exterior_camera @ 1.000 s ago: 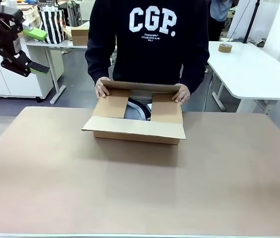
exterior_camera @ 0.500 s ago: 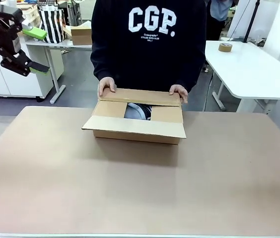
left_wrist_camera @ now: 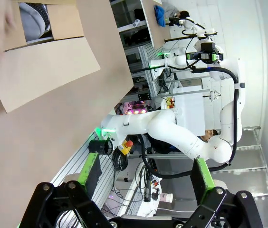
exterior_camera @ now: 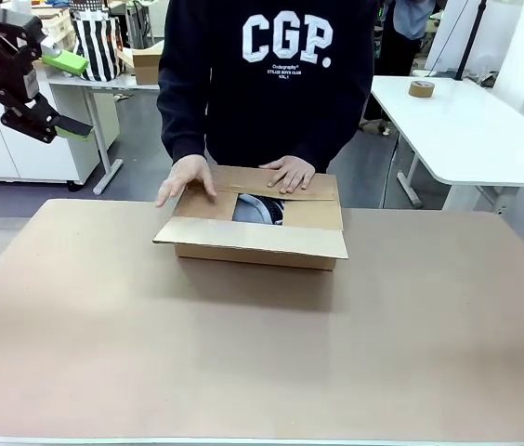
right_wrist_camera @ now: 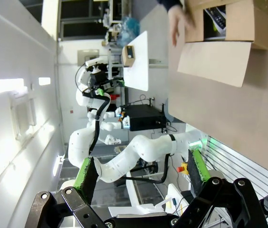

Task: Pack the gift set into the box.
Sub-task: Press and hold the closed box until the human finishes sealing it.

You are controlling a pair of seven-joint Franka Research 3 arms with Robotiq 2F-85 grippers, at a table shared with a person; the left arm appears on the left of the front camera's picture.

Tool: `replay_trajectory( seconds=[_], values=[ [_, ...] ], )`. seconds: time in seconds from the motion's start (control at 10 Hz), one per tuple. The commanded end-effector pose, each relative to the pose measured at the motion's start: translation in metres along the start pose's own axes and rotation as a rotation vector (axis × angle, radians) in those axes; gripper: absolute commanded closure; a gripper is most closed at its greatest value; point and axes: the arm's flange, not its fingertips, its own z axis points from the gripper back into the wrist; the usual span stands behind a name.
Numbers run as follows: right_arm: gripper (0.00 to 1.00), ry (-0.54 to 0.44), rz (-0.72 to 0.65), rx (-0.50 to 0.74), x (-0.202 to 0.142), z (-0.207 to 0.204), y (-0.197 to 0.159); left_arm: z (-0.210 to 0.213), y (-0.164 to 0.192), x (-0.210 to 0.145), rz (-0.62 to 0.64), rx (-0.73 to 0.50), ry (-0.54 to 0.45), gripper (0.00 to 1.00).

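The box (exterior_camera: 257, 232) is a shallow brown carton on the far middle of the table, with its near flap hanging out toward me. Its two side flaps and far flap are folded in, and the dark and white gift set (exterior_camera: 260, 209) shows through the gap between them. One hand of the person (exterior_camera: 288, 175) presses on the far flap, the other (exterior_camera: 183, 178) hovers at the box's left corner. My left gripper (exterior_camera: 74, 96) hangs open high at the far left, well away from the box. The left wrist view has the left gripper (left_wrist_camera: 145, 173) open, the box (left_wrist_camera: 43, 66) far beyond. My right gripper (right_wrist_camera: 141, 173) is open, the box (right_wrist_camera: 219, 57) distant.
The brown table (exterior_camera: 243, 362) stretches bare in front of the box. Behind on the right stands a white table with a tape roll (exterior_camera: 421, 89). A small carton (exterior_camera: 148, 63) and a striped bag (exterior_camera: 101, 45) sit on a desk at the back left.
The person has folded the far flap down over the box. One hand slid to the flap's middle, the other moved out to the left corner. Neither gripper has moved.
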Motion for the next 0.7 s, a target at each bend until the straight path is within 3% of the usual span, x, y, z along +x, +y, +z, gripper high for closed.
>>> replay_trajectory(
  seconds=[0.0,0.6],
  values=[
    [0.00,0.001,0.026,0.023,0.0022,-0.0001,0.0019,0.0029,-0.0035,0.0022,0.009,-0.014,-0.008,0.00],
    [0.00,0.001,0.026,0.023,0.0022,-0.0001,0.0019,0.0029,-0.0035,0.0022,0.009,-0.014,-0.008,0.00]
  ],
)
